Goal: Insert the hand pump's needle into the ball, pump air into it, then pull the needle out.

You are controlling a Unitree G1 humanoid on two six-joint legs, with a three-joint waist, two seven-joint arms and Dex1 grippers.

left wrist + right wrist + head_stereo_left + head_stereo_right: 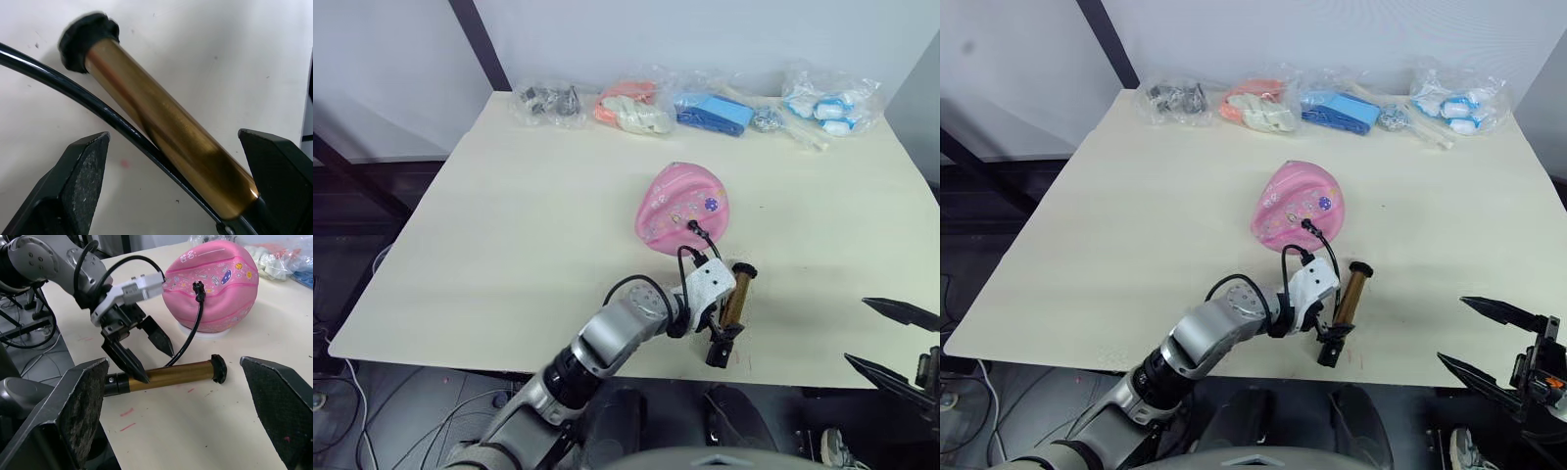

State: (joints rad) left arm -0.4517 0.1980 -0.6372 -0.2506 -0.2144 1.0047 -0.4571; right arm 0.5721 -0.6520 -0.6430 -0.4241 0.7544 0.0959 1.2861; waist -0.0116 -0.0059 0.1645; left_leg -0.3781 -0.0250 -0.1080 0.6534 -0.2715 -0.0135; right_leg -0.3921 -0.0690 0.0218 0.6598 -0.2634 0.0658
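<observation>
1. Pale wooden table (509,215) stands before a white wall; four clear bags of small parts (690,106) line its far edge, well apart from the work area
2. The ball (682,206) lies right of the table's centre, sagging and creased. It looks underinflated, so pumping is judged still to be done
3. The hand pump (737,299) lies flat near the near edge, between the ball and that edge, its brass barrel pointing roughly from near edge to far. Its black hose (188,340) arcs up to the ball
4. The needle fitting (198,286) sits against the ball's near face. The pin itself is hidden, so insertion appears made but cannot be confirmed
5. The left hand (718,323) hangs over the barrel's near end with its fingers spread wide, one on each side of the barrel and hose, neither pad visibly pressing. This straddling pose suits closing on the barrel to steady it
6. The right hand (1479,343) waits at the near right corner, above the table, fingers wide apart and holding nothing. It faces the pump, and is probably meant to work the handle
7. Risk: a pull on the pump could drag the hose and unseat the fitting
</observation>
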